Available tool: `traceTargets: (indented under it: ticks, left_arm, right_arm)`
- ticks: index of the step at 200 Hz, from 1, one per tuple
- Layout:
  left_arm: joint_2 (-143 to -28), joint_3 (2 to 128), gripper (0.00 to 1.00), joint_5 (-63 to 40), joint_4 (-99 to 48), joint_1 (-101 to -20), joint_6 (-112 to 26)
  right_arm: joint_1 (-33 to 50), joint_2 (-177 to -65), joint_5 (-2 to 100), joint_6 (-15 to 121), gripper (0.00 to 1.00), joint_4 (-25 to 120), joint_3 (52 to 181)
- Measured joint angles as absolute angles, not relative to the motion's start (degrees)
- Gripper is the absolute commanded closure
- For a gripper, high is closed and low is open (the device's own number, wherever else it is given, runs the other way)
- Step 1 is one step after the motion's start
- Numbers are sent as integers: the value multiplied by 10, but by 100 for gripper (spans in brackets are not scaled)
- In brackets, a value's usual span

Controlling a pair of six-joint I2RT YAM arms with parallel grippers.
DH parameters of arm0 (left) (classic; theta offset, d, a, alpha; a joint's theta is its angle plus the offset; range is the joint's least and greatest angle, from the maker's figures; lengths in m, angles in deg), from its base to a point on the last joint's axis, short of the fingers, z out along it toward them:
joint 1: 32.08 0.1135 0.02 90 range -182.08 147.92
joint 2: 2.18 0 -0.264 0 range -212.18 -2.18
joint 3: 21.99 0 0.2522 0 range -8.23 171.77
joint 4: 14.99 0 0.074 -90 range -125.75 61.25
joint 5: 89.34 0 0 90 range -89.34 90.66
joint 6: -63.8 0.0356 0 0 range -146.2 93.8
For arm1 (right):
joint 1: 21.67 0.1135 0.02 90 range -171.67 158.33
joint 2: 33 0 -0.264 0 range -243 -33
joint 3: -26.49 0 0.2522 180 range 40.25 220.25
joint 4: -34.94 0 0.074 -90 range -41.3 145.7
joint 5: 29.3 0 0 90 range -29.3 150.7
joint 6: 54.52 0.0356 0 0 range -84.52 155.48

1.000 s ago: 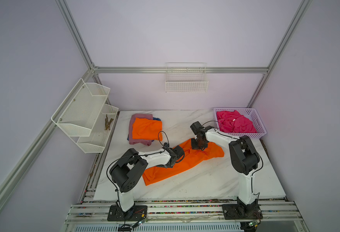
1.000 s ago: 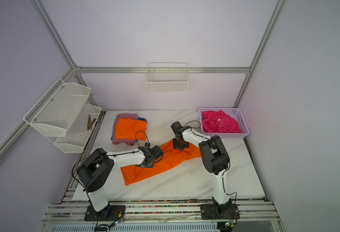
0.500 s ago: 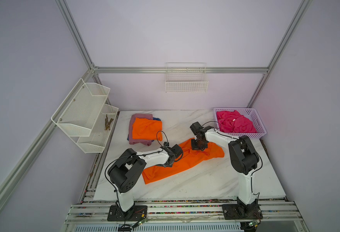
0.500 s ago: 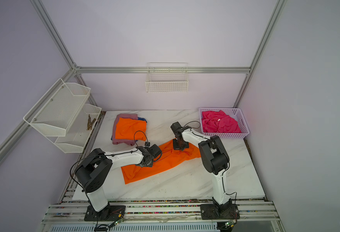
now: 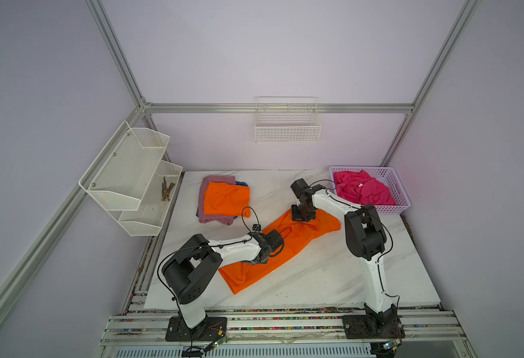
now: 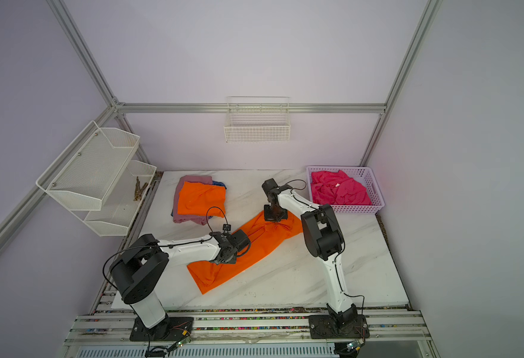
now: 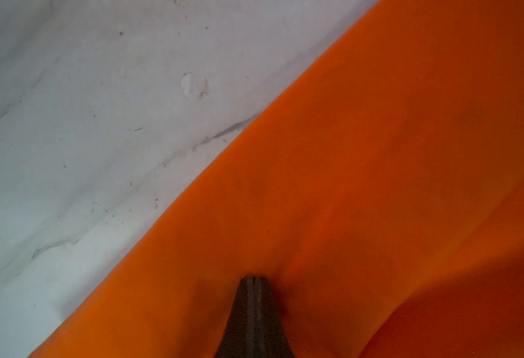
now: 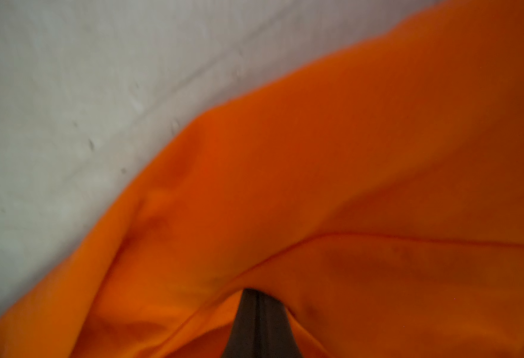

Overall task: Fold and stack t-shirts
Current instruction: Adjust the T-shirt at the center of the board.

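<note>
The wrist views are cutting the fingers off above their tips. The left gripper, clenched, is pressing onto the loose orange t-shirt, which is lying long and rumpled mid-table. The right gripper, clenched too, is perhaps pinching a raised fold at its far end.

Pale lilac walls close in the space on three sides, lit softly and evenly, with a faint pink glow low on the right-hand wall. Bare aluminium posts run up the corners and meet a horizontal rail along the back. A white wire basket hangs on the back wall. A two-tier white mesh shelf is fixed to the left wall, with small brown sticks in its lower tier. The tabletop is white with grey marble veins, and a lilac plastic basket stands in its far right corner. Slotted metal rails edge the front.
</note>
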State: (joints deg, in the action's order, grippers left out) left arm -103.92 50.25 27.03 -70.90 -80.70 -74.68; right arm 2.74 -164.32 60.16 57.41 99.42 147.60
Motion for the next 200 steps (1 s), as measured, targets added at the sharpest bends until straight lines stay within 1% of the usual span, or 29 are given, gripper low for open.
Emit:
traceTargets:
  ticks: [34, 60, 82, 107, 124, 161, 200]
  left_arm:
    - [-1079, 564, 100, 256, -755, -842, -751]
    - [-1106, 613, 100, 226, -783, -872, -750]
    - [-1127, 648, 100, 205, -805, -892, -750]
    - [-1144, 676, 100, 190, -826, -901, -743]
    - [-1167, 715, 100, 174, -847, -906, -727]
    - [-1236, 830, 100, 143, -861, -933, -676]
    - [-1243, 843, 100, 112, -840, -948, -654]
  right_arm:
    - [10, -1734, 576, 550, 100, 1029, 1631]
    - [7, -1769, 538, 533, 100, 1044, 1690]
    - [6, -1770, 528, 522, 100, 1047, 1688]
    - [5, -1746, 522, 513, 100, 1019, 1639]
    - [6, -1741, 519, 509, 100, 1009, 1630]
    - [10, -1749, 520, 495, 100, 1018, 1647]
    - [22, -1774, 519, 486, 100, 1037, 1689]
